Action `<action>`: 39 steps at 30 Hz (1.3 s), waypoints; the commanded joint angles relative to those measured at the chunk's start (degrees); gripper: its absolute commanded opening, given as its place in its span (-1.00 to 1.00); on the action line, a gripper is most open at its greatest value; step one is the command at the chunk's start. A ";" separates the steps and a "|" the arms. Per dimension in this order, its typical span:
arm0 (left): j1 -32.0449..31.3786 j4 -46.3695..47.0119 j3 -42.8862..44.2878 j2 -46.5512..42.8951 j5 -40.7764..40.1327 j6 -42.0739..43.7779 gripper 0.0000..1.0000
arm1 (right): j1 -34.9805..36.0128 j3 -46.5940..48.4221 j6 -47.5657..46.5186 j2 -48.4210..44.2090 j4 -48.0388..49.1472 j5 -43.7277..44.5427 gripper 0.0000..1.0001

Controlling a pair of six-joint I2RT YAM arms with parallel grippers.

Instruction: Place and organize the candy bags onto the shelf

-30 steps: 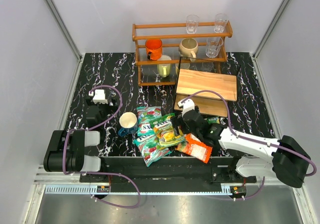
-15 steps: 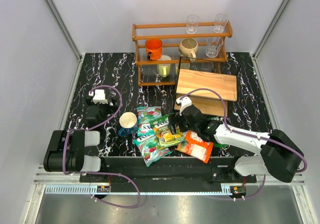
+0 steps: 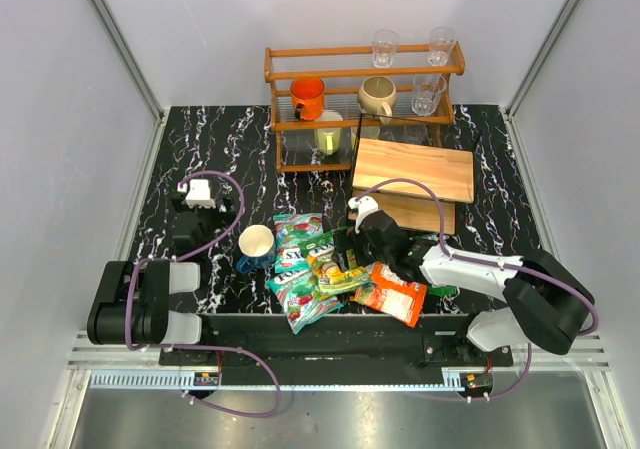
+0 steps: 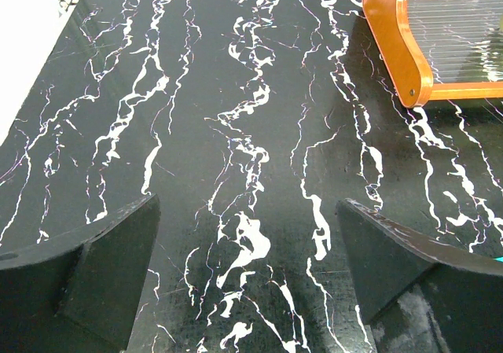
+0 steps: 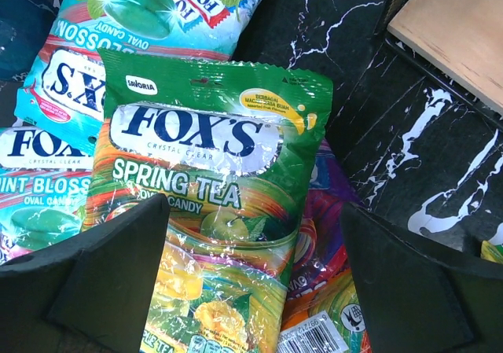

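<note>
Straddling green bag (image 5: 211,178) | right gripper (image 5: 252,205) spread | bag top points far-left

The counter (image 3: 215,144) lies bare at its far-left corner and left edge; the left claw (image 4: 247,227), spread wide, faces open marble, the orange-brown rack (image 4: 397,38) off to its right. Midway along the near edge, candy bags (image 3: 312,264) and a mug (image 3: 256,247) crowd together. The two-tier shelf (image 3: 412,169) stands at the back centre, leaving a bare strip along the right edge.
</note>
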 commanded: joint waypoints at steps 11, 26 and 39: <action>-0.12 2.74 1.90 0.16 -0.56 -0.53 0.98 | -0.77 -0.94 1.58 1.90 5.29 -5.20 0.45; -0.20 2.74 1.90 0.16 -0.64 -0.53 0.98 | -0.94 2.31 0.79 -4.59 -1.37 -6.61 -1.00; -0.21 2.74 1.90 0.16 -0.56 -0.45 0.98 | -0.85 15.13 -2.90 -22.52 -21.77 -7.75 -1.00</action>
